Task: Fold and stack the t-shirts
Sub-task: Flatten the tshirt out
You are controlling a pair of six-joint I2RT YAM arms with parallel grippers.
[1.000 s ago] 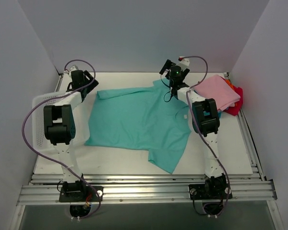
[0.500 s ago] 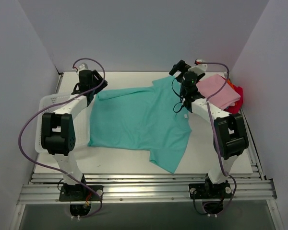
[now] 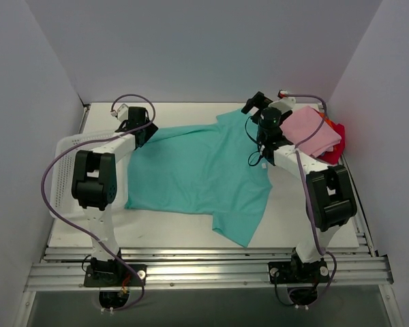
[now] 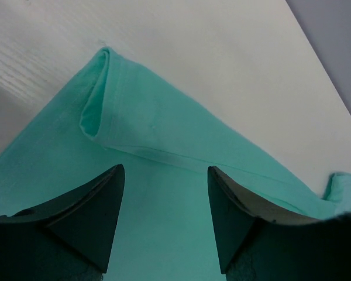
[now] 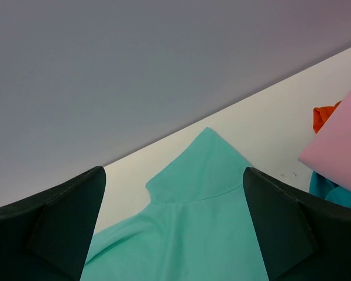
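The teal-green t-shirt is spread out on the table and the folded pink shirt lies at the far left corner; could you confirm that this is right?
Not quite: the folded pink shirt lies at the far right corner, not the left, as the top external view shows. The teal-green t-shirt is indeed spread out on the table.

Both arms stretch forward to the far side, the left tool (image 3: 143, 133) parted, the right tool (image 3: 253, 102) spread wide.
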